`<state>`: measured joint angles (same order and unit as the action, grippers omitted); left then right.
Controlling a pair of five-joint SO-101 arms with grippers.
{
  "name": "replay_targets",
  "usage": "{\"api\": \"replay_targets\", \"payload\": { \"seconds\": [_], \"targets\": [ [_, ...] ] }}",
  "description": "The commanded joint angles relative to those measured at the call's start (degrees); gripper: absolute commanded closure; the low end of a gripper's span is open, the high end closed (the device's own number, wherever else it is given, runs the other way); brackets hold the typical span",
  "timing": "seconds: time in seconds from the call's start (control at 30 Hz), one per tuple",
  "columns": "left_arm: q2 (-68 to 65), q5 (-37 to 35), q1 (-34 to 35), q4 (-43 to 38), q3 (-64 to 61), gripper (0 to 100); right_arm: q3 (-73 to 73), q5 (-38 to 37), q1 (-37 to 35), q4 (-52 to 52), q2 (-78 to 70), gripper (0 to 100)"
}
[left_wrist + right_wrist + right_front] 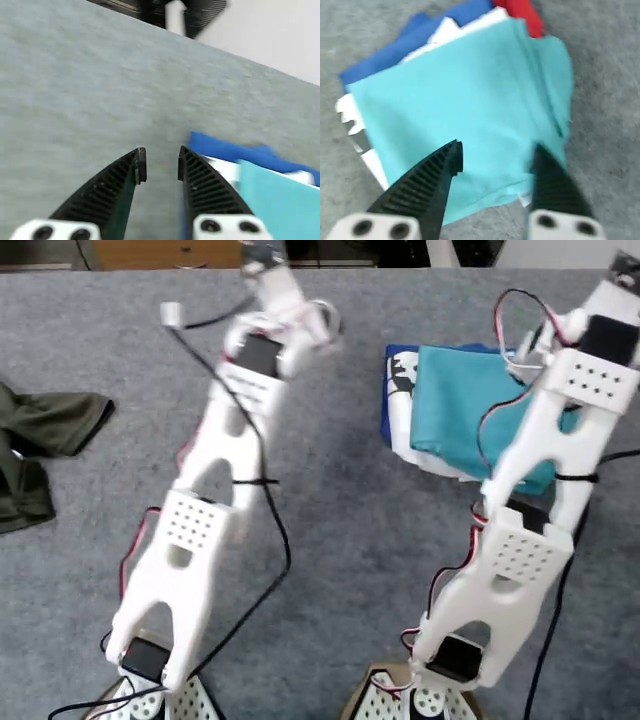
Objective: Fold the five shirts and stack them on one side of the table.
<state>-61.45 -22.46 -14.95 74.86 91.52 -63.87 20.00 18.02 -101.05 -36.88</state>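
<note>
Shirt stack (450,410): folded, teal on top, on the right side of the surface (340,540).
Green shirt (40,440): crumpled at the left edge.
Left end effector (159,165): narrowly parted, empty, beside the stack.
Right end effector (495,160): wide, above the stack.

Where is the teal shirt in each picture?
High view: the teal shirt is on the right, partly behind the right arm.
Left wrist view: it lies beside the left gripper.
Right wrist view: it lies spread under the right gripper.
Shared landmark: the blue shirt sticking out from under it.
</note>
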Motion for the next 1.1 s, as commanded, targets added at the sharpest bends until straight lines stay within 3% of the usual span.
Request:
{"api": "replay_targets", "payload": {
  "seconds": [0.0,0.27,0.53,0.83,0.97,1.07],
  "targets": [
    [3.21,5.45,7.91,8.70,4.31,88,-3.82,-0.35,-4.09,-1.05,0.57,94.2],
    [8.66,19.87,30.86,24.97,4.04,88,-3.91,-0.26,-17.36,-1.23,0.57,94.1],
    [4.97,23.21,51.43,25.85,-3.60,87,-2.15,0.00,-26.86,-0.70,-2.33,94.0],
    [-12.18,23.30,55.56,20.75,-5.98,88,-2.59,0.09,-30.20,0.97,-6.81,94.0],
    [-13.23,23.30,55.56,25.49,2.55,99,-2.59,0.09,-30.02,-0.70,-7.08,94.0],
    [-12.18,23.30,55.30,26.02,4.48,98,-2.59,0.09,-30.02,-1.14,-7.08,94.0]
  ]
}}
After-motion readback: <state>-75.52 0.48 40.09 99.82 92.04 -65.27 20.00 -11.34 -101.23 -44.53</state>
